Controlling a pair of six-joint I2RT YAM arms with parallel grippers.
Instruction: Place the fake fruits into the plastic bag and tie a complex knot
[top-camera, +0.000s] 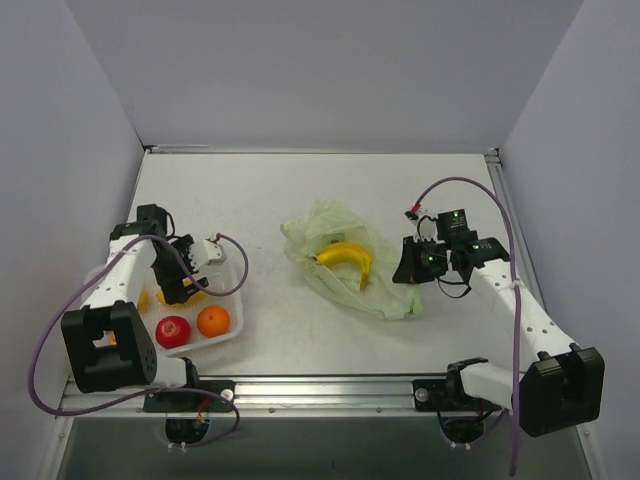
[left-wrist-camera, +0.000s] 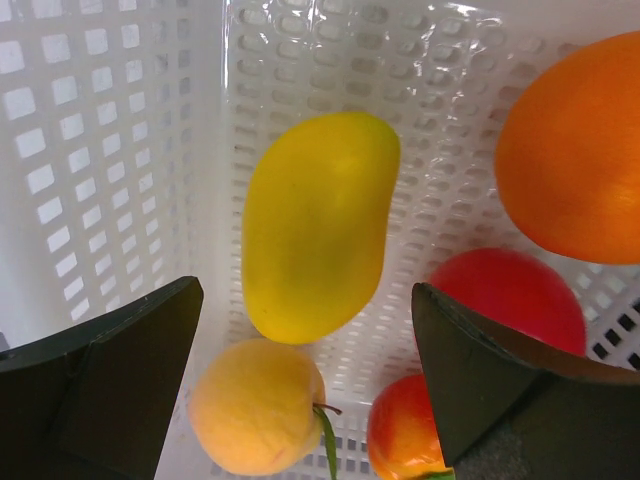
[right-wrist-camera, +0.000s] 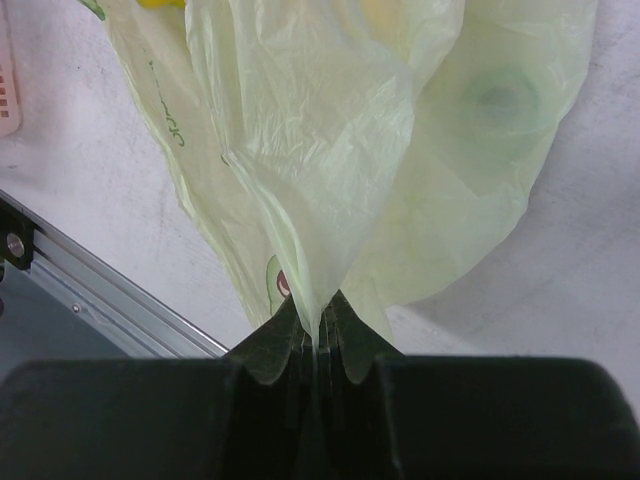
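Observation:
The pale green plastic bag (top-camera: 345, 262) lies mid-table with a yellow banana (top-camera: 347, 256) inside its open mouth. My right gripper (top-camera: 408, 268) is shut on the bag's right edge; the film (right-wrist-camera: 330, 150) runs pinched between the jaws. My left gripper (top-camera: 185, 283) is open over the white basket (top-camera: 232, 262). Between its fingers lie a yellow mango (left-wrist-camera: 315, 222), a yellow-orange peach-like fruit (left-wrist-camera: 255, 405) and a red-orange piece (left-wrist-camera: 405, 430). An orange (left-wrist-camera: 570, 150) and a red apple (left-wrist-camera: 510, 295) lie to the right, also seen from above as orange (top-camera: 213, 320) and apple (top-camera: 172, 331). No knot shows.
White walls enclose the table on three sides. A metal rail (top-camera: 330, 385) runs along the near edge. The basket wall (left-wrist-camera: 100, 150) stands close on the left of my left gripper. Cables loop around both arms.

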